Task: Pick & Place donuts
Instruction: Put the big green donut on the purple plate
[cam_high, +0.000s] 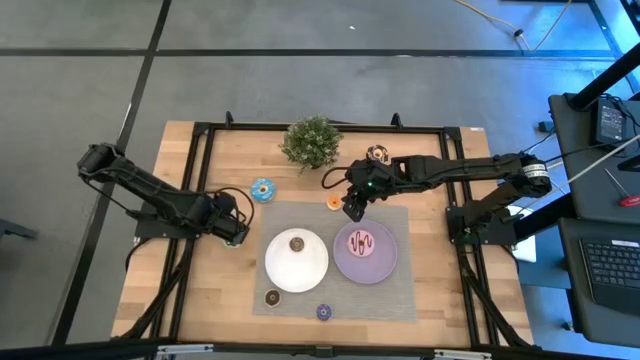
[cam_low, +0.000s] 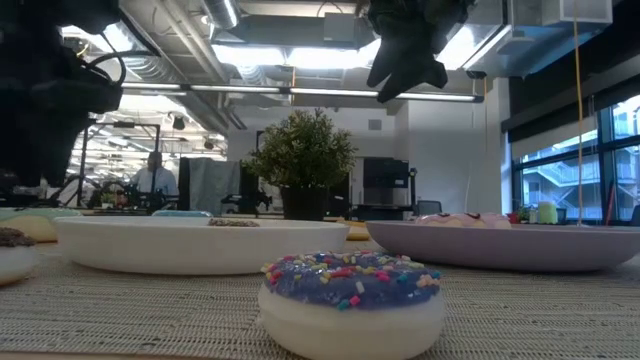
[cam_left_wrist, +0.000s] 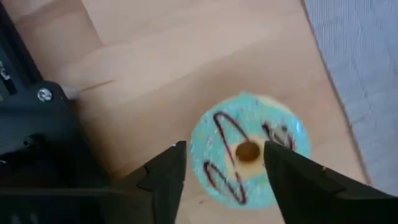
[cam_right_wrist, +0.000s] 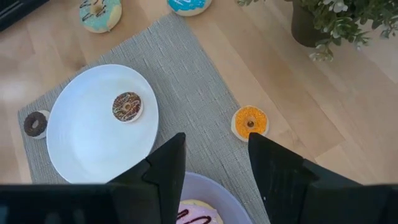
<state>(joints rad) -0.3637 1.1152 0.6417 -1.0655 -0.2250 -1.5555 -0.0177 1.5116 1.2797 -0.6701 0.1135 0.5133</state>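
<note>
My left gripper (cam_left_wrist: 224, 148) is open over the green-frosted donut (cam_left_wrist: 249, 149), which lies flat on the bare wood. One finger shows at its left edge, the other over it, and I see no touch. From above, the left gripper (cam_high: 235, 225) hides this donut. My right gripper (cam_high: 352, 208) hangs open above the mat, next to the orange mini (cam_right_wrist: 249, 121). The blue donut (cam_high: 263, 189) and the chocolate one (cam_high: 377, 153) lie on wood. A pink donut (cam_high: 361, 241) sits on the purple plate (cam_high: 388, 262), and a sprinkled mini (cam_right_wrist: 127, 106) on the white plate (cam_right_wrist: 81, 143).
A dark brown mini (cam_high: 272, 297) and a purple mini (cam_low: 350, 290) lie on the grey mat (cam_high: 300, 215) near the table's near edge. The potted plant (cam_high: 312, 141) stands at the far side. A black frame rims the table. A person (cam_low: 155, 178) shows far behind.
</note>
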